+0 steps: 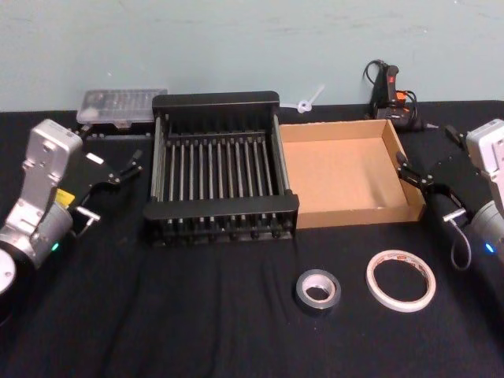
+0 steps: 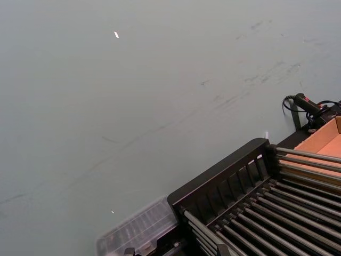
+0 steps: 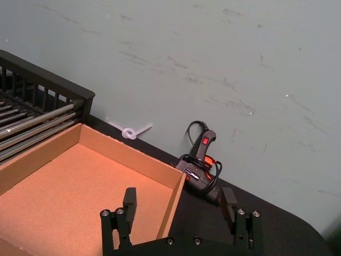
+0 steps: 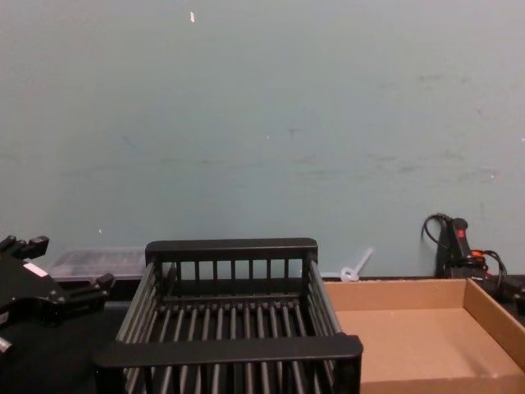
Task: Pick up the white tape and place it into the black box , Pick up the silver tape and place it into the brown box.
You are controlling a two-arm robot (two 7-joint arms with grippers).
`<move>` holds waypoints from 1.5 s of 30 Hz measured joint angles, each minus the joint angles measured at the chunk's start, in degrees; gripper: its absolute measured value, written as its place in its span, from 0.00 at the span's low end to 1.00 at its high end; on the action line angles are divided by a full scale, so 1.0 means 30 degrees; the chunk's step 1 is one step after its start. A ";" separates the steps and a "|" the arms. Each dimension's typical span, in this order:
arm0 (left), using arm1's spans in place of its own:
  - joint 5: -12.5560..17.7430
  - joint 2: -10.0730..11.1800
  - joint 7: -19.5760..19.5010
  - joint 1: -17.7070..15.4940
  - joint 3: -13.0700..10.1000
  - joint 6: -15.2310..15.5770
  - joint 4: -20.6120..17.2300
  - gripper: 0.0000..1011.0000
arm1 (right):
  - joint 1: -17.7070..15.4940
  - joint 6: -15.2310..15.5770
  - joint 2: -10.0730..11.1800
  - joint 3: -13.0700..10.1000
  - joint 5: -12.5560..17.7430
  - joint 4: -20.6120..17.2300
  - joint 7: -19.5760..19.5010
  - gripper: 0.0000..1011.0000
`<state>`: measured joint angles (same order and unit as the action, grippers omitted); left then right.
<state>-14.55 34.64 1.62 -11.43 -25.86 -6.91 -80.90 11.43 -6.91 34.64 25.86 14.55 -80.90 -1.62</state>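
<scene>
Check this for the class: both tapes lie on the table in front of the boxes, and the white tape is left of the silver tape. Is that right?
Not quite. Both tapes do lie on the table in front of the boxes, but the white tape is to the right of the silver tape, not left. The head view shows this, with the black box and brown box behind them.

Black box (image 1: 220, 183): black, slatted. Brown box (image 1: 346, 175): plain brown cardboard. White tape (image 1: 400, 279): white, reddish core print; silver tape (image 1: 318, 291): dark grey.
</scene>
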 joint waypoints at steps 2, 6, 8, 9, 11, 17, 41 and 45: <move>-0.0001 0.0000 0.0000 -0.0001 -0.0001 0.0000 0.0000 0.99 | -0.0001 0.0001 0.0000 0.0000 0.0000 0.0000 0.0001 0.99; 0.0000 0.0000 -0.0001 -0.0001 -0.0001 0.0000 0.0000 0.99 | -0.0001 0.0001 0.0000 0.0000 0.0000 0.0000 0.0001 0.99; 0.0000 0.0001 0.0000 0.0000 -0.0001 0.0000 0.0001 0.99 | -0.0001 0.0001 0.0000 0.0001 0.0001 0.0000 0.0001 0.99; -0.0001 0.0000 0.0000 0.0000 -0.0001 0.0000 0.0000 0.99 | 0.0000 0.0001 0.0001 0.0000 0.0000 0.0000 0.0001 0.99; 0.0000 0.0001 0.0000 -0.0001 -0.0001 -0.0001 0.0000 0.99 | 0.0000 0.0001 -0.0001 0.0000 0.0000 0.0000 0.0001 0.99; 0.0000 0.0001 0.0000 -0.0001 -0.0001 0.0000 0.0000 0.99 | 0.0000 0.0001 0.0000 0.0000 0.0000 0.0000 0.0001 0.99; 0.0000 0.0000 0.0000 -0.0001 0.0000 0.0000 0.0000 0.99 | -0.0001 0.0001 0.0000 0.0001 0.0000 0.0000 0.0001 0.99; 0.0000 0.0001 0.0000 -0.0001 0.0000 0.0001 0.0001 0.99 | -0.0174 0.0021 0.0031 -0.0275 0.0042 -0.0291 0.0185 0.99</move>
<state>-14.55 34.65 1.62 -11.43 -25.86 -6.90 -80.90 10.91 -6.85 34.74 25.04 14.68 -81.77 -1.07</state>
